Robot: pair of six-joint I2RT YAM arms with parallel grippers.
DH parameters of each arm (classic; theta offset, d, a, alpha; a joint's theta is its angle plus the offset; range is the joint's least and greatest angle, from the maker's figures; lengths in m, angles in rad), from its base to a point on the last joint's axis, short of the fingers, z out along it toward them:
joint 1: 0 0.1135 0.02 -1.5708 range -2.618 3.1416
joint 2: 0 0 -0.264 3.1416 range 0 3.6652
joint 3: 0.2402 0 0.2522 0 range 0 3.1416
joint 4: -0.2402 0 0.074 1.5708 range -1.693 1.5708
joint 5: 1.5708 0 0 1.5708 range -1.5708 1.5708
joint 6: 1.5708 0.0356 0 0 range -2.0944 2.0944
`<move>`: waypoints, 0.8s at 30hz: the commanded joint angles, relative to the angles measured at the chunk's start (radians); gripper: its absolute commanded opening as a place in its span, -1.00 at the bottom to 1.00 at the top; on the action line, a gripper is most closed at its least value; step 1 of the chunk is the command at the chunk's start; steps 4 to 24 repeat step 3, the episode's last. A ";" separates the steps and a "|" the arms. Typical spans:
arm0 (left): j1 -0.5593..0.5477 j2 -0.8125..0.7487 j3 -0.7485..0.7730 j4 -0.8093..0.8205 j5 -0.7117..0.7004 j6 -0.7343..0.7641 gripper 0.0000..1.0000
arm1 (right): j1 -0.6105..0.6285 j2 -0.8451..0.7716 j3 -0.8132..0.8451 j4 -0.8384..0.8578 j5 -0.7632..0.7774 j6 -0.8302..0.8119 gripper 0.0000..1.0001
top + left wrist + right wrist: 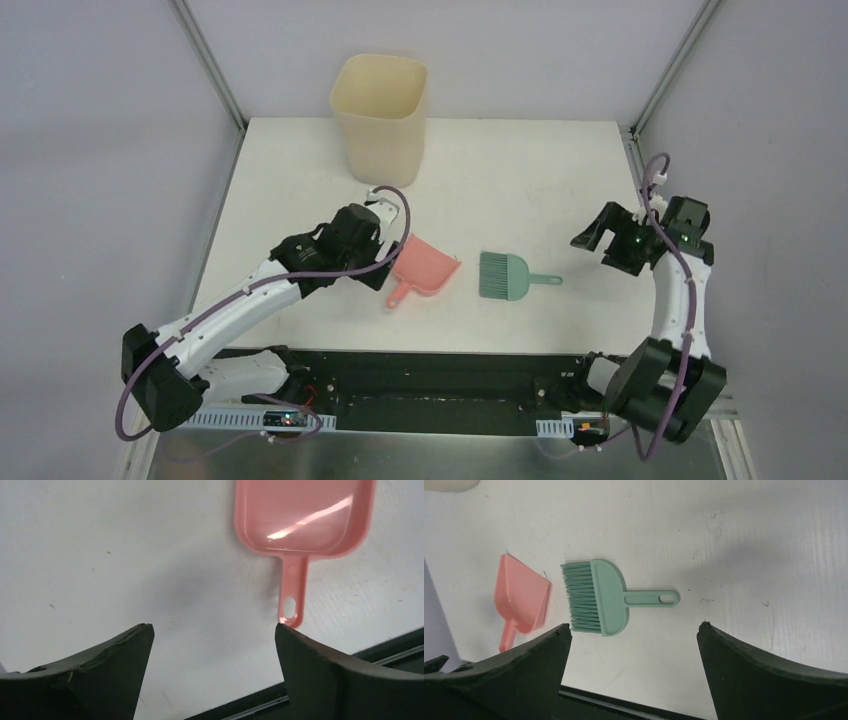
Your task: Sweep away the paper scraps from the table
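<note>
A matte white table (300, 190) sits between grey walls (100, 150) and metal rails (210, 60). A tall cream bin (380, 115) stands at its far edge. Mid-table lie a pink dustpan (427, 268) and, just right of it and apart, a teal brush (505, 277) with its bristles toward the pan. The left jaws hang spread wide and hold nothing, with the dustpan's handle end by one tip. The right jaws are also wide and empty, well right of the brush. I can't spot paper scraps anywhere.
</note>
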 commanded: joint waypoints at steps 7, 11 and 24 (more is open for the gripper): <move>0.059 -0.053 -0.148 0.324 -0.163 0.011 0.98 | -0.005 -0.243 -0.139 0.211 0.015 -0.008 0.99; 0.059 -0.053 -0.148 0.324 -0.163 0.011 0.98 | -0.005 -0.243 -0.139 0.211 0.015 -0.008 0.99; 0.059 -0.053 -0.148 0.324 -0.163 0.011 0.98 | -0.005 -0.243 -0.139 0.211 0.015 -0.008 0.99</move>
